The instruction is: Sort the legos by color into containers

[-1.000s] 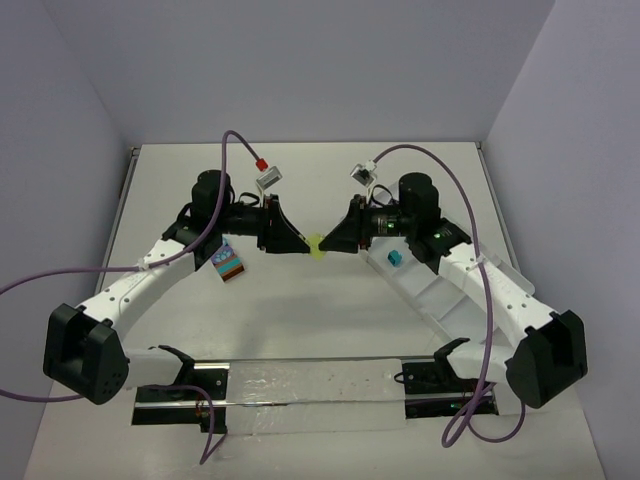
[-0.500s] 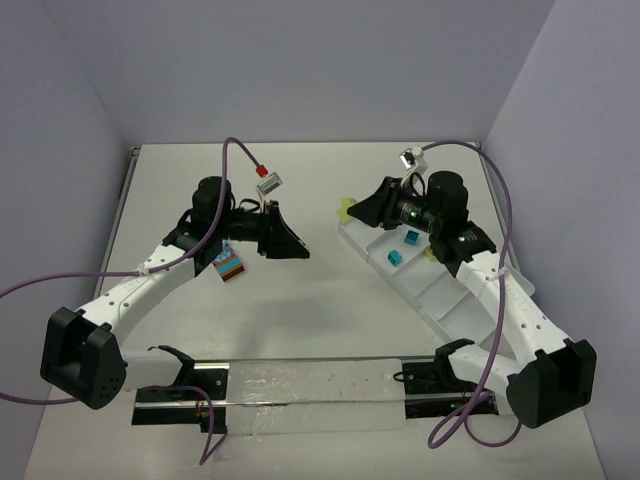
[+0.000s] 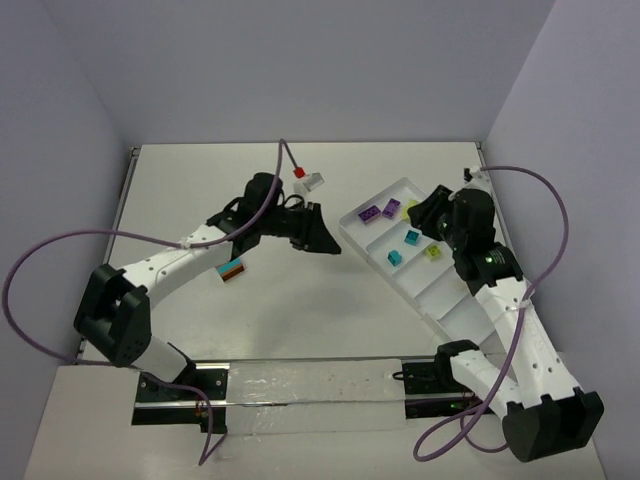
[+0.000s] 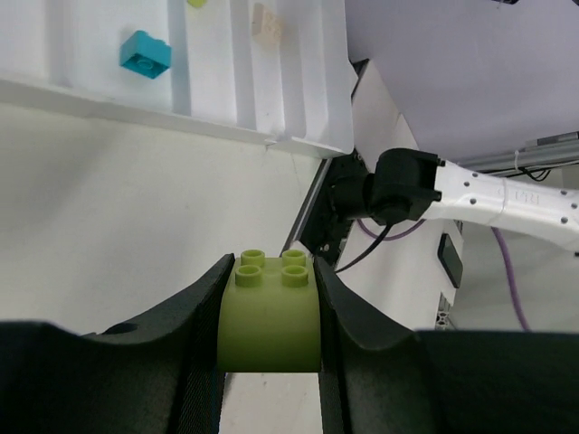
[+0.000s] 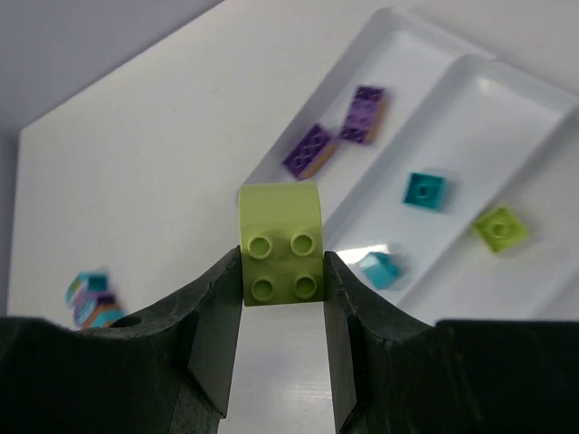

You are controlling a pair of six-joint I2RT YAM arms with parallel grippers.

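My left gripper (image 3: 327, 245) is shut on a lime green lego (image 4: 270, 316), held over the table just left of the white tray (image 3: 441, 291). My right gripper (image 3: 416, 212) is shut on another lime green lego (image 5: 281, 244) above the tray's far end (image 5: 398, 20). In the tray lie two purple legos (image 3: 370, 213) (image 3: 391, 207), two teal legos (image 3: 411, 238) (image 3: 394, 258) and a lime one (image 3: 433, 252). The right wrist view shows the purple (image 5: 312, 150), teal (image 5: 424, 191) and lime (image 5: 500, 227) ones. The left wrist view shows a teal lego (image 4: 145, 52) and a cream one (image 4: 266, 23) in compartments.
A multicoloured clump of legos (image 3: 232, 268) lies on the table under the left arm; it also shows in the right wrist view (image 5: 92, 298). Purple cables hang from both arms. A metal rail (image 3: 300, 385) runs along the near edge.
The two grippers were together at a lime piece in mid-table. They have pulled apart, each holding a lime lego. The right one swung back over the tray; the left one moved right toward the tray.
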